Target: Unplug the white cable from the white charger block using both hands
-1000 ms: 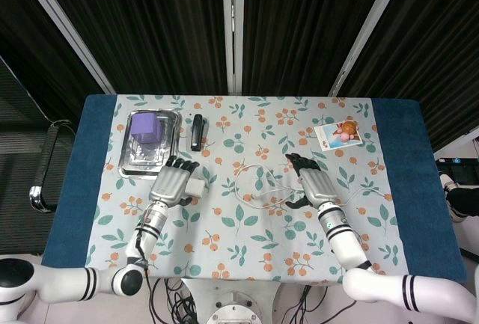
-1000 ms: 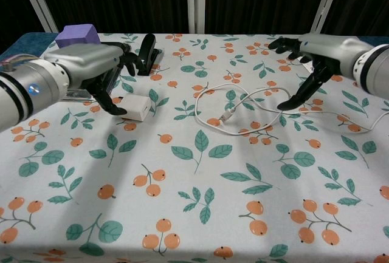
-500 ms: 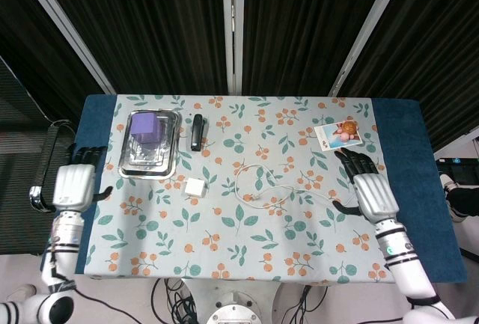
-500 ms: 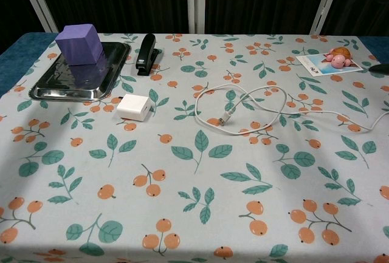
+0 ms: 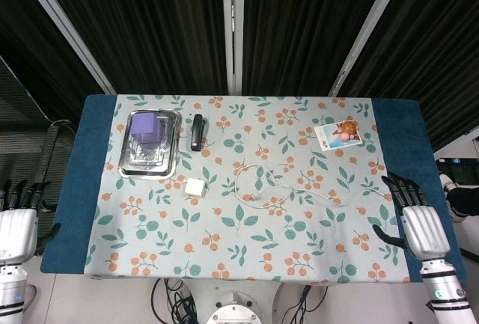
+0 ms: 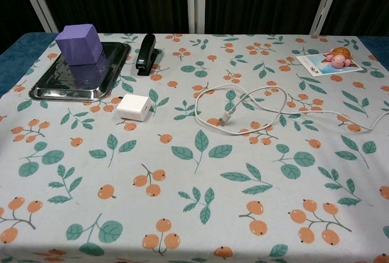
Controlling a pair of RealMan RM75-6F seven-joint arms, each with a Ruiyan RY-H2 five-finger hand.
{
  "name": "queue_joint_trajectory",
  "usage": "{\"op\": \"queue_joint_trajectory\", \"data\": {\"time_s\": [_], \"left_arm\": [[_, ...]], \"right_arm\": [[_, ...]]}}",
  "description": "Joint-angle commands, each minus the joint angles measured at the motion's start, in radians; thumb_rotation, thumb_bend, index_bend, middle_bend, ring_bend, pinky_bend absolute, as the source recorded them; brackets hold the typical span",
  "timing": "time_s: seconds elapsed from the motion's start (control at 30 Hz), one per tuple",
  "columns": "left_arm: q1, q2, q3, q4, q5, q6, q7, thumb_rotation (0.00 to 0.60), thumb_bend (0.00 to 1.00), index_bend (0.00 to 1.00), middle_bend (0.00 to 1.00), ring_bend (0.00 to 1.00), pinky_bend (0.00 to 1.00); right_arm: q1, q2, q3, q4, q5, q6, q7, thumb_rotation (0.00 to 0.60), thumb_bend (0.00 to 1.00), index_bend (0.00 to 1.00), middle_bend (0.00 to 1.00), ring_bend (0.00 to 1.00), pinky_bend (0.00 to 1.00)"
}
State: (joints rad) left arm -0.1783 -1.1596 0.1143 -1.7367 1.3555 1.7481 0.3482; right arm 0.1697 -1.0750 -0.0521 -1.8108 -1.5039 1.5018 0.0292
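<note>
1. I've got both hands off to the sides of the counter [image 5: 82, 212]: left hand [image 5: 16, 230] beyond the left edge, right hand [image 5: 423, 227] at the front right corner, each with fingers spread and nothing in it. The chest view shows neither.

2. The charger block [image 6: 134, 106] lies flat on the cloth, just in front of the metal tray [image 6: 109, 68], with nothing plugged into it that I can see.

3. The cable [image 6: 267, 102] sprawls in loose loops mid-counter. Its plug end [image 6: 223, 119] sits well apart from the block, and the far end trails toward the right edge.

4. My read: the cable and block are already parted, so the job looks done and the hands are still moving away. I can't make out the block's socket face clearly, so I'd check that from the chest view before calling it.

5. If I did need to go back in, I'd bring the left hand over the block and pin it from above so it can't skid on the cloth.

6. The right hand would pinch the plug itself, not the cord, and pull straight along the socket line, no twisting.

7. Keep clear of the stapler [image 6: 145, 54] and the purple cube [image 6: 79, 43] on the tray while reaching in from the left.
</note>
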Motion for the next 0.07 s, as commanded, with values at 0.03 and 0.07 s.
{"op": "queue_joint_trajectory", "data": {"time_s": [0.03, 0.07], "left_arm": [[0.045, 0.008, 0.017, -0.009, 0.038, 0.032, 0.006, 0.600, 0.14, 0.18, 0.19, 0.08, 0.01], [0.055, 0.007, 0.020, -0.008, 0.047, 0.033, 0.009, 0.600, 0.15, 0.18, 0.19, 0.08, 0.01]], "right_arm": [[-0.025, 0.009, -0.011, 0.014, -0.018, 0.019, 0.017, 0.600, 0.15, 0.00, 0.00, 0.00, 0.00], [-0.031, 0.011, -0.013, 0.016, -0.023, 0.020, 0.023, 0.600, 0.15, 0.00, 0.00, 0.00, 0.00]]}}
